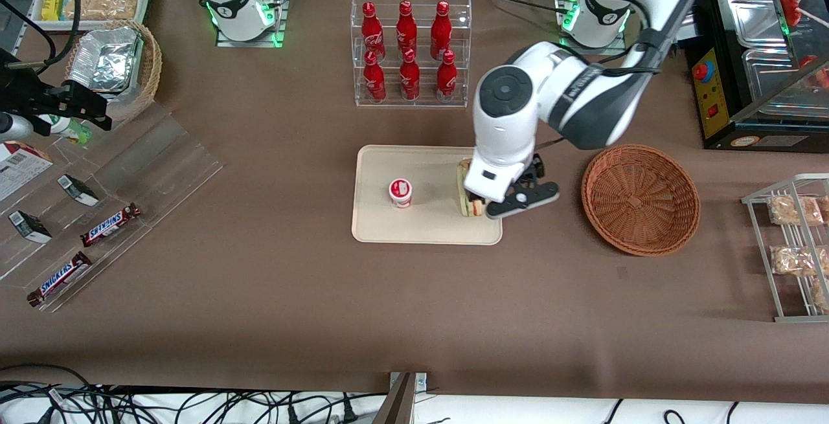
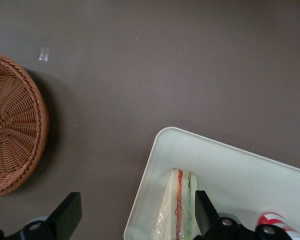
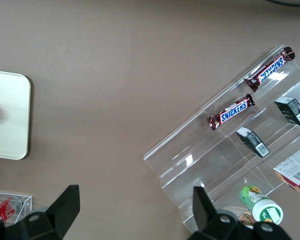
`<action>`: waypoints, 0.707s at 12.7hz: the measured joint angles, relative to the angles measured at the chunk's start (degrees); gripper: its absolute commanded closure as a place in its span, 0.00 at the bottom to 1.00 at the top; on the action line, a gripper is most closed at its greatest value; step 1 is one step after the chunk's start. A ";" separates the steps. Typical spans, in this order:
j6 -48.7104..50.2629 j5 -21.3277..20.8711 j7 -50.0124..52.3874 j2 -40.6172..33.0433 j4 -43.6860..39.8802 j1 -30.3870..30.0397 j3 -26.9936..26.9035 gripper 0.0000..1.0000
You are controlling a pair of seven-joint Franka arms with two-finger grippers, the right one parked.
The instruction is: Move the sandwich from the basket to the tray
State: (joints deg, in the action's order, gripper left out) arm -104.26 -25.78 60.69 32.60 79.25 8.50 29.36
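On the tray [image 1: 375, 217], at the end nearest the working arm, the sandwich [image 1: 464, 199] stands on edge, its white bread and pink and green layers showing through the clear wrap; in the left wrist view the sandwich [image 2: 177, 210] sits just inside the tray's rim [image 2: 154, 150]. The pincer [image 1: 492, 200] hangs directly over it, its fingers spread wide: one finger [image 2: 203, 210] is close against the green side of the wedge, perhaps touching it, while the other finger [image 2: 66, 214] is well clear over the bare brown table [image 1: 259, 294], so nothing is clamped. Also on the tray, toward the parked arm's end, stands a small white cup with a red lid [image 1: 400, 192], apart from the sandwich. The basket [image 1: 640, 199] lies on the table beside the tray, toward the working arm's end, with nothing in it. Farther from the front camera than the tray, a clear rack holds six red bottles [image 1: 408, 48]. Toward the parked arm's end, a clear acrylic shelf [image 1: 129, 171] carries Snickers bars [image 1: 110, 224] and small dark boxes [image 1: 78, 189].
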 measured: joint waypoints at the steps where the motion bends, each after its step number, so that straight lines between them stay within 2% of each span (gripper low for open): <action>1: 0.27 0.33 -1.32 0.00 -0.61 -1.48 0.00 0.00; 5: 2.76 1.41 -5.10 0.06 -3.06 -5.76 0.00 0.00; 9: 4.68 3.35 -13.55 0.06 -5.89 -11.16 -0.07 0.00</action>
State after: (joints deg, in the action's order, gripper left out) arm -99.58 -22.43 47.15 32.66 73.36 -2.66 29.29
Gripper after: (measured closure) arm 0.000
